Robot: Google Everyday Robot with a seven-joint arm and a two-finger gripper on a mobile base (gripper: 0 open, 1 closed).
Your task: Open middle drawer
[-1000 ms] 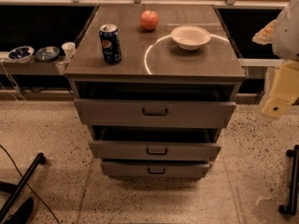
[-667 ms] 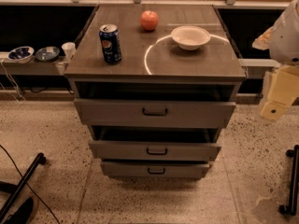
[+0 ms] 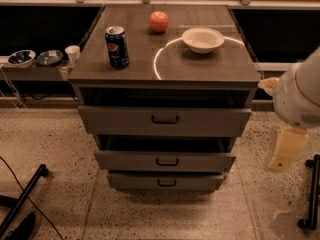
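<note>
Currently, in the camera view, the middle drawer [image 3: 200,161] is the second of three fronts, with the counter [image 3: 210,66] above it. Its black handle [image 3: 167,161] sits at centre. A dark gap above the front suggests it stands slightly out. The hand [image 3: 286,149] hangs to the right of the middle drawer, well apart, at about its height; it is spread wide open. Since a second ago the hand has dropped lower; the drawer is unmoved. Judgement: approach only, pull not begun.

A Pepsi can [image 3: 117,46], a red apple [image 3: 159,21] and a white bowl [image 3: 203,39] stand on the cabinet top [image 3: 200,68]. At the left sit a dark bowl [image 3: 21,58], a greyish bowl [image 3: 49,57] and a white cup [image 3: 72,54].
</note>
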